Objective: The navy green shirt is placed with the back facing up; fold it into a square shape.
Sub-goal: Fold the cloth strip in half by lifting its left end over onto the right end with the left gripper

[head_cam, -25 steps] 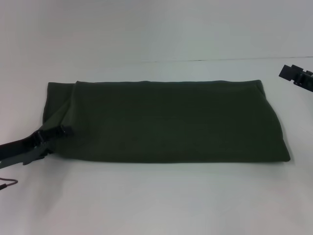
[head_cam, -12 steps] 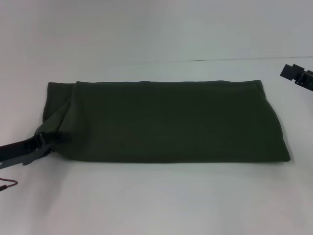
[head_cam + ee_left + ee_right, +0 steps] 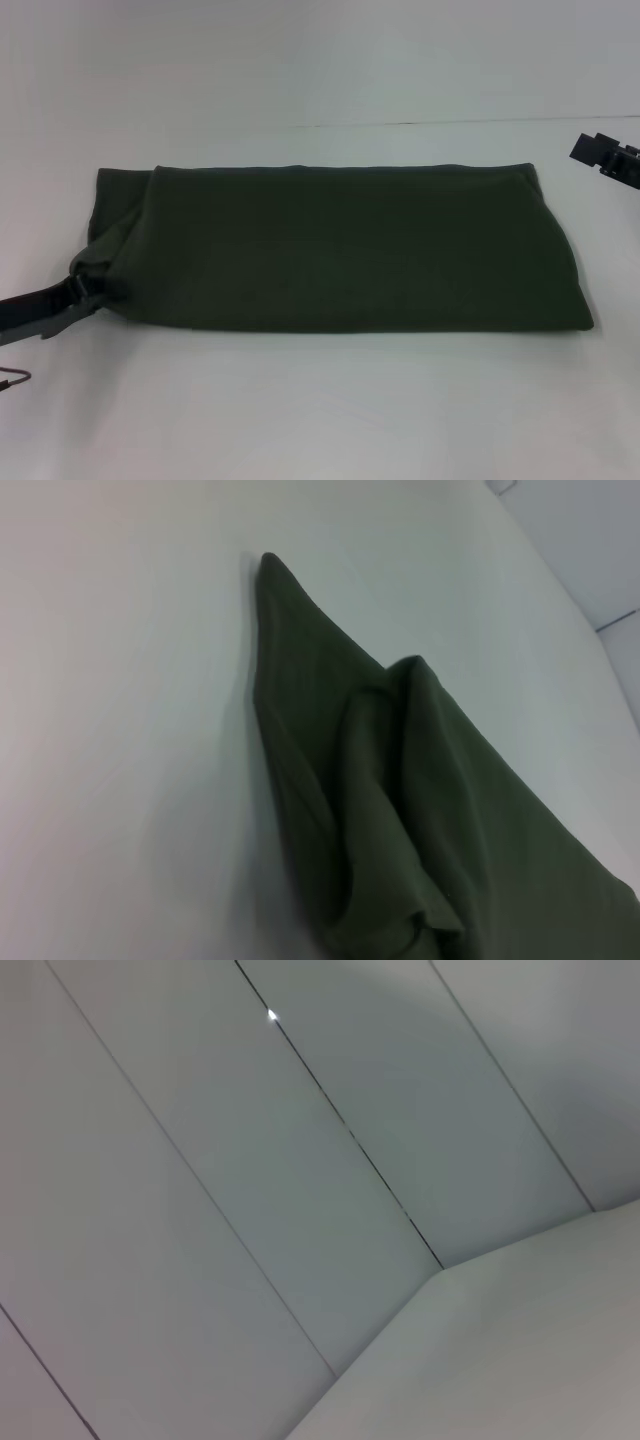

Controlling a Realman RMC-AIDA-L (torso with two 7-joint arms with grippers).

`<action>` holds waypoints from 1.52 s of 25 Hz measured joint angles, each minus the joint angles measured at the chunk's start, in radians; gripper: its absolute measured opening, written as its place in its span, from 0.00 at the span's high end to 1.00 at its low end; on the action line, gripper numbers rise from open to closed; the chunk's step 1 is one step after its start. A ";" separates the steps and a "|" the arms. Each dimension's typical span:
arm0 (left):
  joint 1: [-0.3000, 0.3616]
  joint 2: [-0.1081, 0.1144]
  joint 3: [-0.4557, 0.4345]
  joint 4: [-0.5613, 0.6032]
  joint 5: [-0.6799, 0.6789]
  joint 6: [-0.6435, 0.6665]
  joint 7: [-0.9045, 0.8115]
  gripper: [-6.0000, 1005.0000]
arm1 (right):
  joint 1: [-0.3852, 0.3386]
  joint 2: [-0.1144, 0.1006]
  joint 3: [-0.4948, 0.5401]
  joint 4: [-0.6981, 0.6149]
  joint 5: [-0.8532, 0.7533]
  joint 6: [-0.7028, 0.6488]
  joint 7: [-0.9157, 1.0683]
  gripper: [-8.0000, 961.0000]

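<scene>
Soft navy green shirt [image 3: 340, 250] folded oblong; left gripper [image 3: 88, 285] pinching bunched corner.

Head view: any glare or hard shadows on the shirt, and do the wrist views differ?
Head view: diffuse light, no glare; the navy green shirt casts a thin soft shadow on the table along its near edge, where the left end effector grips its corner; right end effector parked far right. Left wrist view: folds softly shaded. Right wrist view: pale panels, one tiny glint.
</scene>
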 joint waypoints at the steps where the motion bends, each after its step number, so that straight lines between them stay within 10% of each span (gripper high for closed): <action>1: 0.002 0.000 0.000 0.003 0.000 0.000 0.001 0.77 | 0.000 0.002 0.001 0.000 0.000 0.000 -0.001 0.06; 5: 0.016 -0.003 -0.001 0.024 -0.005 -0.001 0.009 0.93 | 0.005 0.008 0.003 0.018 0.001 0.004 -0.012 0.06; 28: 0.219 0.042 -0.228 0.269 0.003 0.099 0.054 0.94 | 0.115 0.048 -0.069 0.120 0.050 0.135 -0.073 0.06; 38: 0.159 0.048 -0.221 0.291 -0.143 0.361 0.052 0.93 | 0.091 0.042 -0.062 0.119 0.054 0.114 -0.078 0.06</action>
